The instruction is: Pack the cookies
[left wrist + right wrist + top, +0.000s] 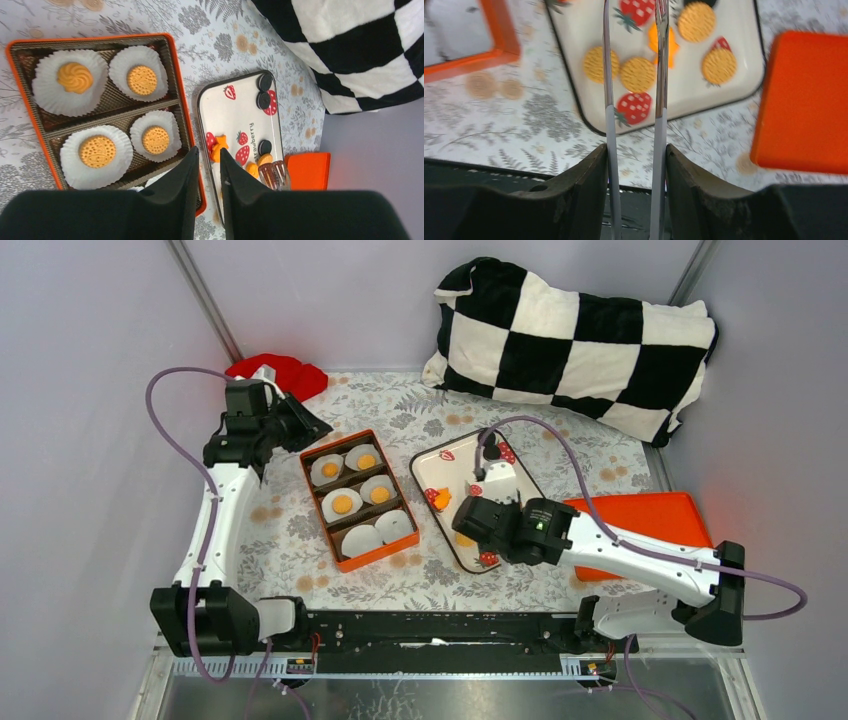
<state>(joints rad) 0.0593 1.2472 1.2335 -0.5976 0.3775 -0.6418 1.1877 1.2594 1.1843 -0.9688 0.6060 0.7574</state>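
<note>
Four golden cookies (343, 504) lie in white paper cups (97, 151) in the orange box (352, 562); its two nearest cups (378, 532) are empty. More round golden cookies (637, 74) and black cookies (265, 81) lie on the white strawberry tray (445, 475). My right gripper (636, 152) holds a pair of tongs (607, 75), whose arms stand apart above the tray's near end, one on each side of a golden cookie. My left gripper (209, 152) hovers over the box's far corner (305, 425), narrowly open, with nothing between its fingers.
A flat orange lid (640, 515) lies to the right of the tray. A black-and-white checkered pillow (580, 340) fills the back right, and a red cloth (285, 370) sits at the back left. Grey walls close in both sides.
</note>
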